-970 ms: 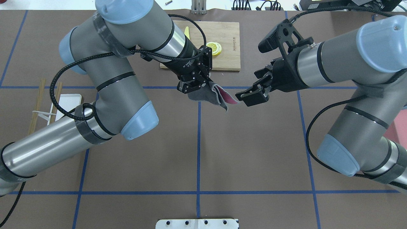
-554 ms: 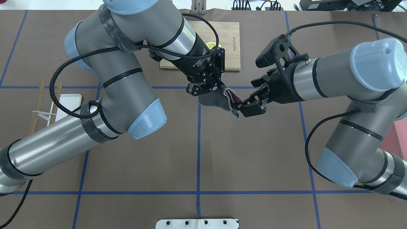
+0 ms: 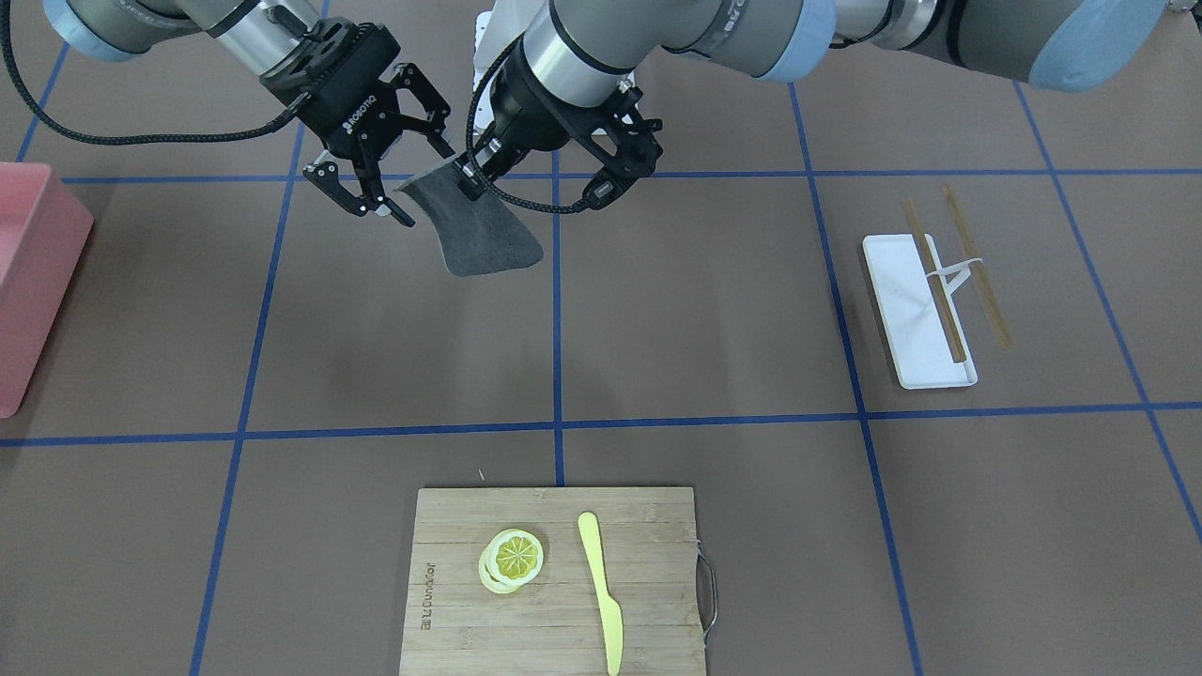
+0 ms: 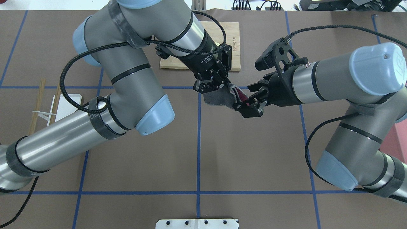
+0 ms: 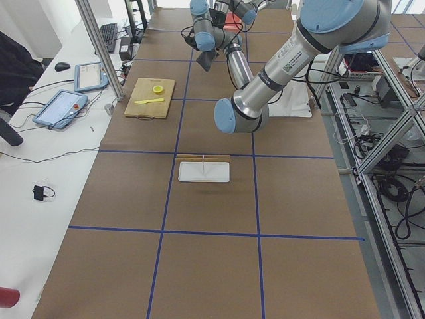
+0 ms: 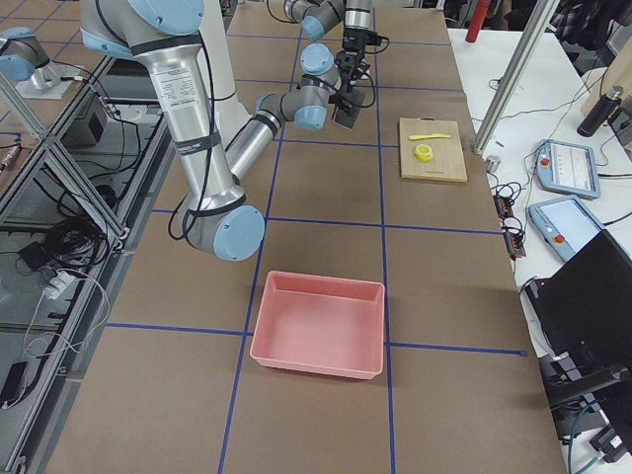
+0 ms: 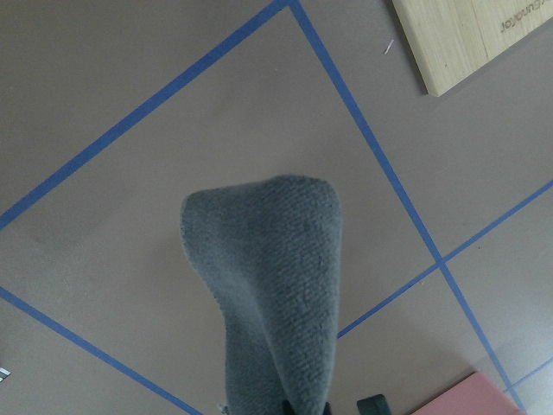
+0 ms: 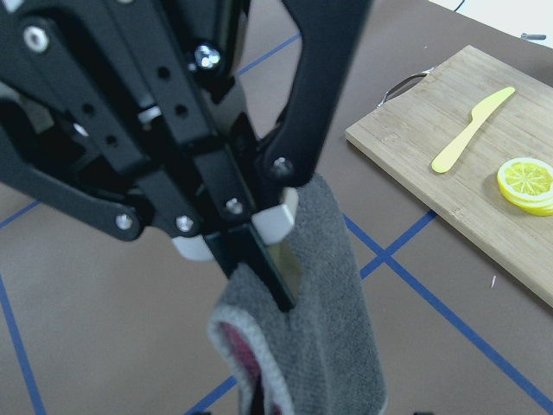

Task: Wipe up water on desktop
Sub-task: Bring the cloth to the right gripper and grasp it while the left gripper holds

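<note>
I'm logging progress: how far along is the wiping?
Done: the grey cloth is picked up, pinched in the left gripper and hanging clear of the desktop. In hand: the open right gripper sits at the cloth's edge, seemingly to take hold. Left: all wiping; I see no water.

Pink bin (image 6: 318,326) on desktop (image 6: 326,188), board (image 6: 446,164) w/ lemon (image 6: 425,152) beyond

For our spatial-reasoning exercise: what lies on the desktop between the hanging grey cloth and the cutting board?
Bare desktop, crossed by a blue tape line; the front-facing view shows it between the grey cloth and the cutting board.
</note>
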Available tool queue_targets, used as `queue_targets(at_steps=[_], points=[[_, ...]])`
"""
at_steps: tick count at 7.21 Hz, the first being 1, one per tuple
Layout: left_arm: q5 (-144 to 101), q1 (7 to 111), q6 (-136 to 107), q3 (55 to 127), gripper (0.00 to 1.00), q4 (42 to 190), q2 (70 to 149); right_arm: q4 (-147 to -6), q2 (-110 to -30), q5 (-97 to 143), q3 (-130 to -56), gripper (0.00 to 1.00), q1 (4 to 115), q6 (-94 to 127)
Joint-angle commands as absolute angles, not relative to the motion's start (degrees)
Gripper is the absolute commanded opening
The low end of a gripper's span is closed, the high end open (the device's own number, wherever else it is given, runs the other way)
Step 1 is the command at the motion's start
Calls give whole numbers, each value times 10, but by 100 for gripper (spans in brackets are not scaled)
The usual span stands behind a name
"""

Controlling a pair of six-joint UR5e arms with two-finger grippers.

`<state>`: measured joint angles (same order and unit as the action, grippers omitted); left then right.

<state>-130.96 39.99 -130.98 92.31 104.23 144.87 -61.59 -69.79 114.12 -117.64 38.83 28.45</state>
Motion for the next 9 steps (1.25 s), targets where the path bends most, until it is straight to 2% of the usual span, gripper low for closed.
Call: queue_targets(at_steps=[1,4,5,7,8,9], points=[[-1310,400,-1310,918,0,1042,1449,-616,-698,1143,-1178,38,388,301],[-1310,400,-1311,911,0,1042,1455,-616,-697,1143,-1179,22,388,304],[-1310,400,-1310,909,0,1042,1457,-615,-697,1143,-1179,1,388,305],[-1309,400,-1301,910,0,1045,1455,-613,-698,1143,-1183,0,388,308],[-1306,400,-1292,911,25,1047,1454,-613,-698,1143,-1183,0,388,332],[-1303,400,-1289,911,54,1048,1452,-613,-699,1144,-1183,0,389,333]])
